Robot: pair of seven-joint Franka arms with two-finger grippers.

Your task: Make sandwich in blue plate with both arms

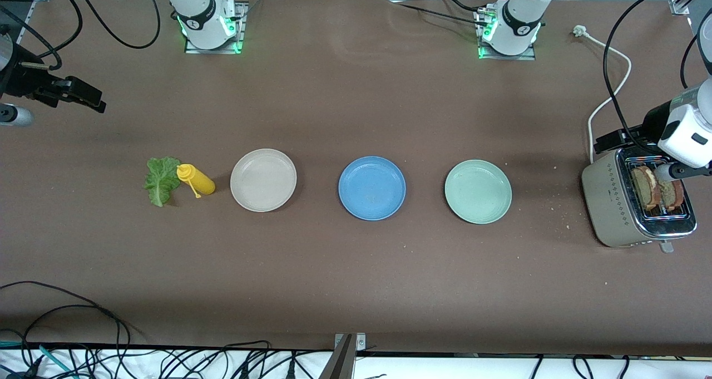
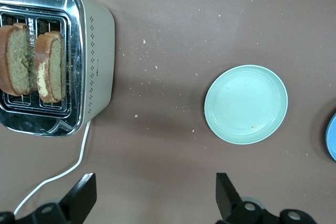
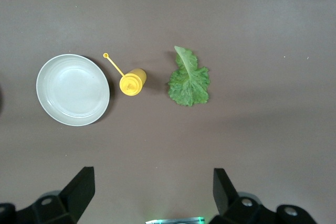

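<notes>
The blue plate [image 1: 371,188] lies bare in the middle of the table, between two other plates; its edge [image 2: 333,137] shows in the left wrist view. No sandwich shows. Two brown toast slices [image 1: 645,187] [image 2: 51,66] stand in the toaster [image 1: 617,201] [image 2: 97,61] at the left arm's end. A green lettuce leaf [image 1: 161,180] [image 3: 189,80] lies on the table toward the right arm's end. My left gripper [image 1: 612,141] [image 2: 156,182] hangs open and holds nothing, over the table beside the toaster. Over the table at the right arm's end, my right gripper [image 1: 89,98] [image 3: 154,177] is open with nothing in it.
A beige plate [image 1: 263,180] [image 3: 72,89] and a pale green plate [image 1: 478,191] [image 2: 245,104] flank the blue one. A yellow squeeze bottle [image 1: 196,180] [image 3: 132,82] lies beside the lettuce. The toaster's white cord [image 1: 606,84] runs toward the left arm's base. Crumbs dot the table near the toaster.
</notes>
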